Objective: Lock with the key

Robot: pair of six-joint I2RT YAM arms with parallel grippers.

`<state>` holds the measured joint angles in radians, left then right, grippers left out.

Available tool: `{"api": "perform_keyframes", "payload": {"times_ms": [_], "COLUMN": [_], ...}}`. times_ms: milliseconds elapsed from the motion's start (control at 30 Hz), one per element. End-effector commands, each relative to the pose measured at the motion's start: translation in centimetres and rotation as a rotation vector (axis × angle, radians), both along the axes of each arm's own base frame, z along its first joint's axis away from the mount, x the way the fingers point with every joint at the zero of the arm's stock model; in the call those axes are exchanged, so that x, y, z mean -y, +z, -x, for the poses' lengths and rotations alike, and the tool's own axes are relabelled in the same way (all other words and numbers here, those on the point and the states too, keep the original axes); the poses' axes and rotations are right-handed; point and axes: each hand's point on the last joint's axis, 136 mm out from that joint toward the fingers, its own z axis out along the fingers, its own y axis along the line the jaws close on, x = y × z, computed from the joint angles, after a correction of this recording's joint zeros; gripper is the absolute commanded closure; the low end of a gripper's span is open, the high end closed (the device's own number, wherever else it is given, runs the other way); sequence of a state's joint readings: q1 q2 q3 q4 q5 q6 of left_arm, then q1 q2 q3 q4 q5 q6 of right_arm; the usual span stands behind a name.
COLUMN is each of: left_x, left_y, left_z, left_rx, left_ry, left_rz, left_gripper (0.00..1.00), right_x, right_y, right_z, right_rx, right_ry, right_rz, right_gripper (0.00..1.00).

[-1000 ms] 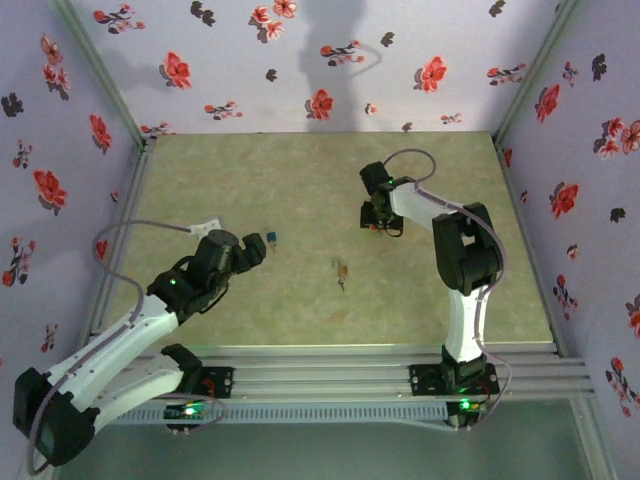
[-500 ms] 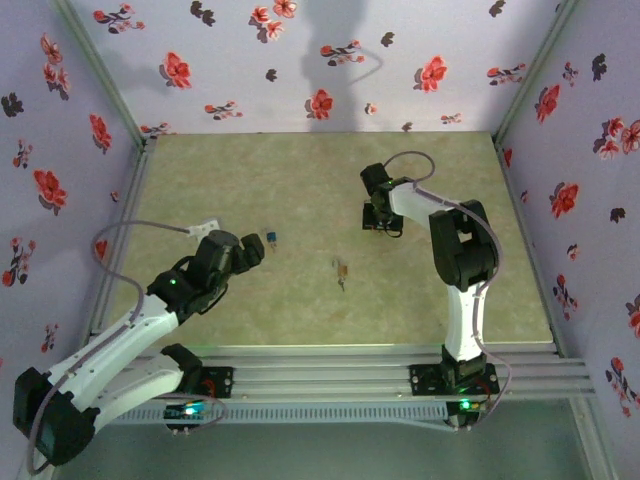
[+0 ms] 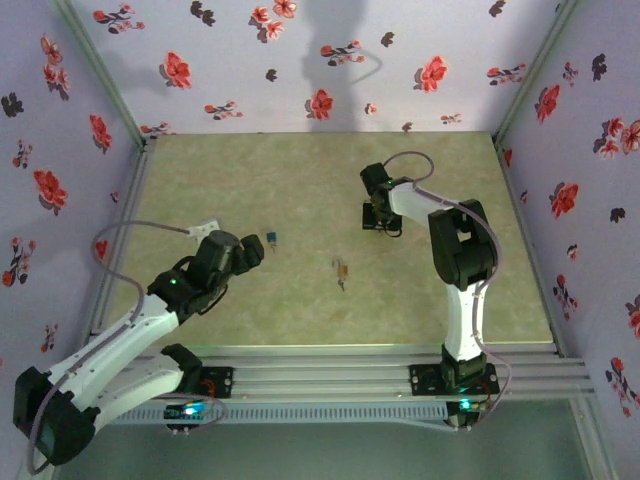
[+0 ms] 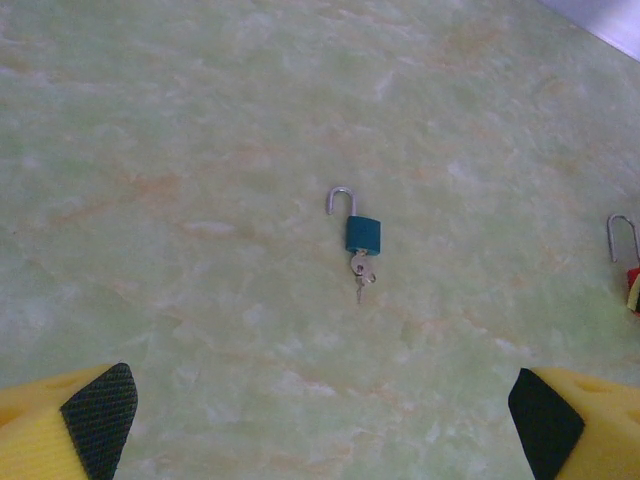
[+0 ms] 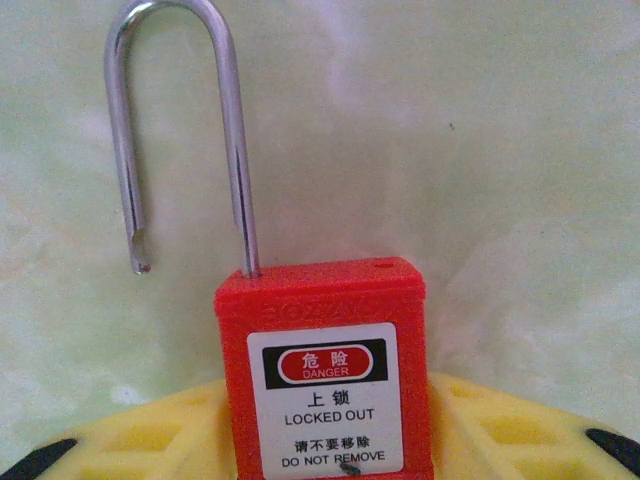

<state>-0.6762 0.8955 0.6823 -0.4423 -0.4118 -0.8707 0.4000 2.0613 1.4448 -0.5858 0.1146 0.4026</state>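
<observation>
A red padlock (image 5: 322,330) with a white "LOCKED OUT" label lies in the right wrist view, its silver shackle (image 5: 180,120) swung open. My right gripper (image 5: 325,445) has its yellow fingers (image 5: 520,430) against both sides of the lock body, slightly right of centre on the table (image 3: 378,222). A small teal padlock (image 4: 363,233) with its shackle open and a key (image 4: 360,272) in its underside lies ahead of my left gripper (image 4: 320,415), which is open and holds nothing. From above, that teal padlock (image 3: 272,238) sits just right of the left gripper (image 3: 250,252).
A third small lock (image 3: 342,270) lies mid-table between the arms; its shackle (image 4: 622,240) shows at the right edge of the left wrist view. Floral walls enclose the green marbled table (image 3: 250,180) on three sides.
The right gripper's fingers have drawn in around the red padlock. The left arm and the teal padlock have not moved.
</observation>
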Motion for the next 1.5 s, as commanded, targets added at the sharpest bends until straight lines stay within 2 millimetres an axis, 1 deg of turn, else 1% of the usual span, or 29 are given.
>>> {"api": "perform_keyframes", "payload": {"times_ms": [0, 300, 700, 933, 1100, 1200, 1267, 1300, 1467], "left_x": [-0.2, -0.3, -0.6, -0.6, -0.3, -0.1, 0.1, 0.2, 0.7], "left_y": [1.2, 1.0, 1.0, 0.8, 1.0, 1.1, 1.2, 1.2, 1.6], "left_z": [-0.3, -0.2, 0.0, 0.1, 0.1, 0.2, 0.1, 0.1, 0.2], "left_rx": [0.023, 0.017, 0.012, 0.008, 0.013, 0.016, 0.02, 0.02, 0.026], "left_ry": [0.026, 0.025, 0.025, 0.023, 0.018, 0.015, 0.012, 0.007, -0.005], "left_rz": [0.001, -0.012, -0.031, -0.035, -0.029, -0.022, -0.016, -0.015, 0.002], "left_gripper": [0.0, 0.0, 0.0, 0.0, 0.0, 0.0, 0.0, 0.0, 0.0], "right_x": [0.3, 0.8, 0.9, 1.2, 0.8, -0.1, -0.7, -1.0, -2.4], "right_y": [-1.0, -1.3, -2.0, -2.3, -1.2, -0.2, 0.6, 1.0, 3.1], "right_z": [-0.7, -1.1, -1.7, -1.5, -0.8, -0.1, 0.5, 0.8, 2.4], "right_rx": [0.004, 0.02, 0.02, 0.01, 0.026, 0.044, 0.059, 0.066, 0.105], "right_ry": [0.003, 0.013, 0.019, 0.018, 0.028, 0.053, 0.074, 0.081, 0.111], "right_rz": [0.015, 0.047, 0.036, 0.051, 0.045, 0.042, 0.047, 0.046, 0.003], "right_gripper": [0.52, 0.48, 0.52, 0.63, 0.75, 0.91, 0.99, 1.0, 1.0]}}
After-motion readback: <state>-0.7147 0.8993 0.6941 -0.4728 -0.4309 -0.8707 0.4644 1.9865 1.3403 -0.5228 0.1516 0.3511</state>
